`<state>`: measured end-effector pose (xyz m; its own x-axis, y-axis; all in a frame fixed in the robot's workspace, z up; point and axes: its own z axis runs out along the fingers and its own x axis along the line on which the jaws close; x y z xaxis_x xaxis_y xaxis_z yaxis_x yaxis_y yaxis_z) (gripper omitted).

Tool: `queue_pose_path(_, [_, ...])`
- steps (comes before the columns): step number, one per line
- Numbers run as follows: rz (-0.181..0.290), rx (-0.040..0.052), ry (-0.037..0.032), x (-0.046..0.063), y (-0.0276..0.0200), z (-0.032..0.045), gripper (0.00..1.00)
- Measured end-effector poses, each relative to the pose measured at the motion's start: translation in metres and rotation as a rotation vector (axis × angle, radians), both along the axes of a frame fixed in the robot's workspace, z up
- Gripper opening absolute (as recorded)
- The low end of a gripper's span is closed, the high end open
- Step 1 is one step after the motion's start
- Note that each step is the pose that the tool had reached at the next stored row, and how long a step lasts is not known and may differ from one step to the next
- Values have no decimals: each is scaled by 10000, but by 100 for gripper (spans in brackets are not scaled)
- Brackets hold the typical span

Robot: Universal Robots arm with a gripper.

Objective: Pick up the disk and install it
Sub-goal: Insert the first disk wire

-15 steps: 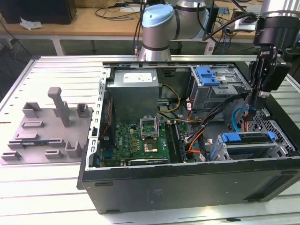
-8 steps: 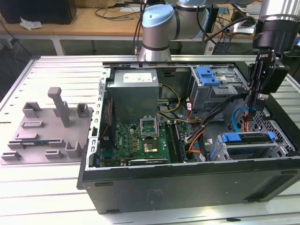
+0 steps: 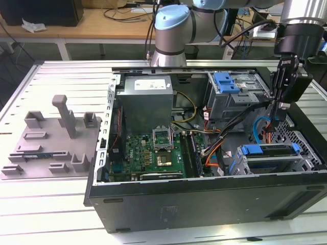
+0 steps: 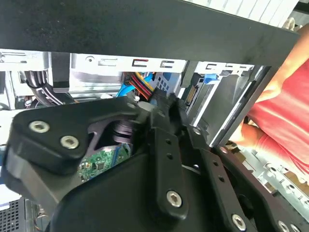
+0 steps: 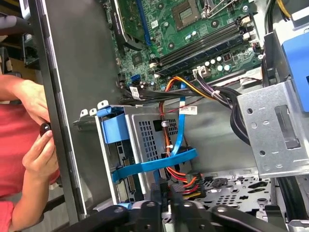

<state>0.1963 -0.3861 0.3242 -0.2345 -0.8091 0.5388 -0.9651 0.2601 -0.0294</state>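
Observation:
The disk (image 3: 269, 151) lies flat in the lower drive cage at the front right of the open computer case, its blue carrier rails showing at both ends. In the first wrist view the carrier's blue end (image 5: 116, 129) sits in the cage slot under a perforated grey top (image 5: 150, 140), which hides the silver body. My gripper (image 3: 274, 121) hangs above the case, over the gap behind that cage. Its fingers (image 5: 160, 205) stand close together with nothing between them, near a blue cable (image 5: 159, 163).
A blue bracket (image 3: 227, 81) tops the upper grey cage (image 3: 235, 102). The motherboard (image 3: 153, 150) and orange and black cables (image 3: 214, 145) fill the case's middle. A person's hands (image 5: 41, 145) and a red sleeve (image 4: 289, 121) are at the case wall. A grey fixture (image 3: 51, 138) sits on the exterior view's left.

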Motion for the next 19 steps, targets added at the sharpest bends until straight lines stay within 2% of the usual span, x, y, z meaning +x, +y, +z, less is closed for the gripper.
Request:
queue_pose_path(1, [1, -34, -1, -2, 7, -2, 17])
queue_pose_path(3, [1, -104, 0, -5, 19, -7, 17])
queue_pose_path(5, [0, -228, -1, -6, 28, -9, 17])
queue_pose_path(10, [1, -226, 0, -6, 28, -11, 17])
queue_pose_path(12, [2, -211, 1, -7, 12, -12, 17])
queue_pose_path(14, [3, -168, 0, -13, -28, -11, 17])
queue_pose_path(19, [17, 97, -3, -25, -133, -10, 17])
